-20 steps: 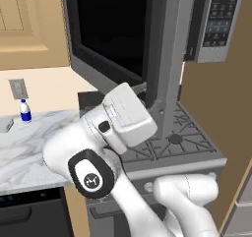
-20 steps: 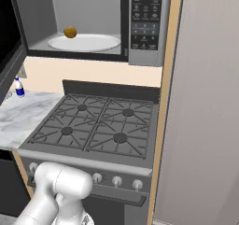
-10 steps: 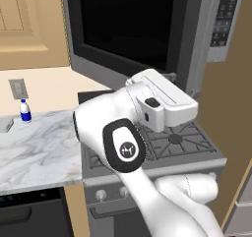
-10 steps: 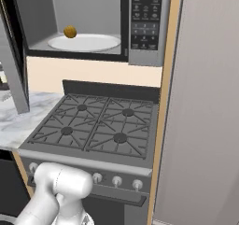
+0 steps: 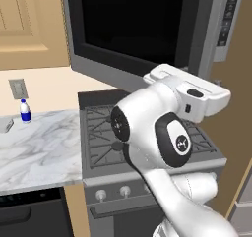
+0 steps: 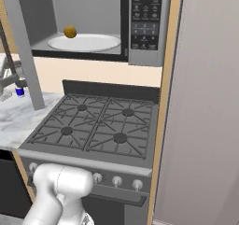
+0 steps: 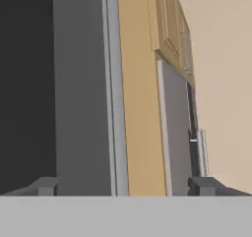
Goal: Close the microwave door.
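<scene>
The door hangs part-open over the stove: from the left base camera you look onto its black glass and grey frame, and from the right base camera you see its free edge as a tall grey strip left of the open microwave, so the cavity with its white plate and a small round yellow-brown thing on it is exposed. Your fingers are spread wide with nothing between them; the hand camera looks straight at the door's outer face, the dark glass to one side and the tan cabinet past the frame's edge. So the panel lies directly ahead of the fingers, its long edge upright in the room, the hinge on the left side of the microwave. The closing push, as I judge it, must go rightward and back toward the cavity, with the hand against the outer face near the free edge. The door looks roughly halfway shut. A small blue-and-white bottle stands on the counter, well away.
</scene>
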